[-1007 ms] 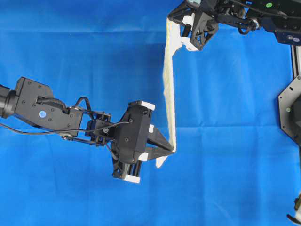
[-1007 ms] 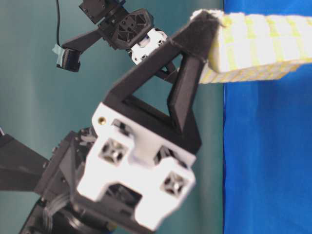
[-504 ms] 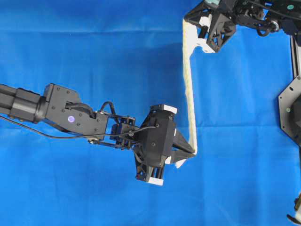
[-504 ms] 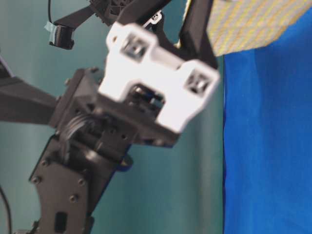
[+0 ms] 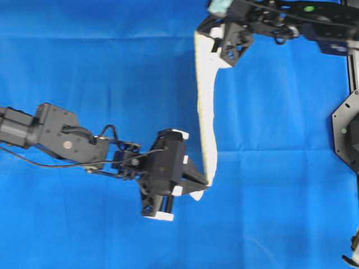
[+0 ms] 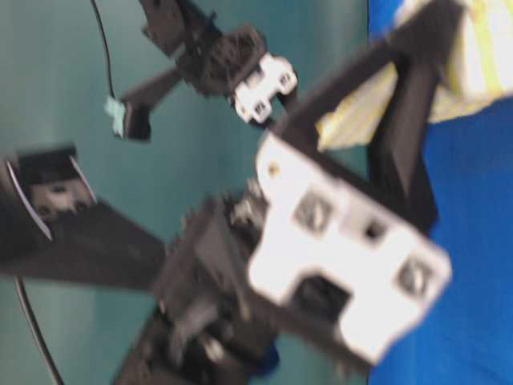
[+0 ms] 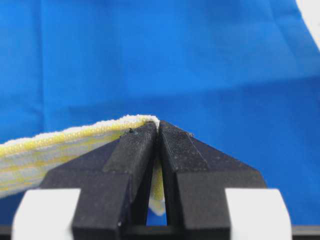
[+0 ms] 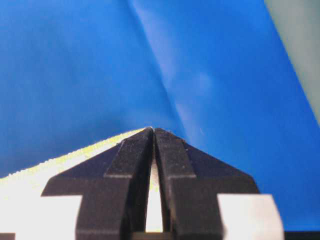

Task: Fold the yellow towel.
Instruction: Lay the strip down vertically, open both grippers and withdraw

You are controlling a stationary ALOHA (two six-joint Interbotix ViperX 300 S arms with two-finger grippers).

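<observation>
— Cream-white cloth with fine yellow check stripes and yellow hems, the yellow towel [image 5: 205, 106], hangs lifted off the plain blue cloth [image 5: 84, 67] that covers the worktop. How is it held?

— By two corners. The left tool [image 5: 206, 184] has its black fingers [image 7: 135, 150] pressed together on the corner nearer the bottom of the overhead view; the left wrist view shows cloth pinched in the narrow slit between them. The right tool [image 5: 215, 43] is likewise clamped on the corner near the top edge, with cloth showing in its gap in the right wrist view.

— Which way does the towel run?

— Its taut edge stretches almost straight between the two tools, top to bottom in the overhead view, with the rest of the cloth hanging below and seen edge-on.

— So what does the next move turn on?

— Probably on keeping that line stretched while both arms carry it sideways to lay it flat. Neither arm is nearer; each holds one end.
</observation>
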